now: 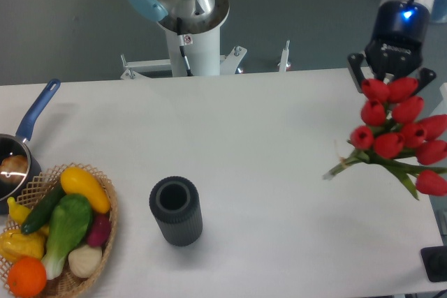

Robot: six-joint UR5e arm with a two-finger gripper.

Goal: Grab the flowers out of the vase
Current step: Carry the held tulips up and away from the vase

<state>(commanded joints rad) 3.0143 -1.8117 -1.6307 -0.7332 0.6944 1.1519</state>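
The flowers (394,134), a bunch of red tulip buds on green stems, are at the table's right edge, outside the vase, with the stem ends pointing left. The vase (176,211), a short dark grey ribbed cylinder, stands upright and empty at the front middle of the table. My gripper (391,78) is at the far right, right over the top buds. Its two fingers (356,68) are spread wide on either side of those buds, so it is open. I cannot tell whether the bunch rests on the table or touches the fingers.
A wicker basket (105,232) of fruit and vegetables sits at the front left. A blue-handled pan (31,120) is behind it at the left edge. The arm's white base (195,40) stands behind the table's far edge. A dark object (436,263) is at the front right corner.
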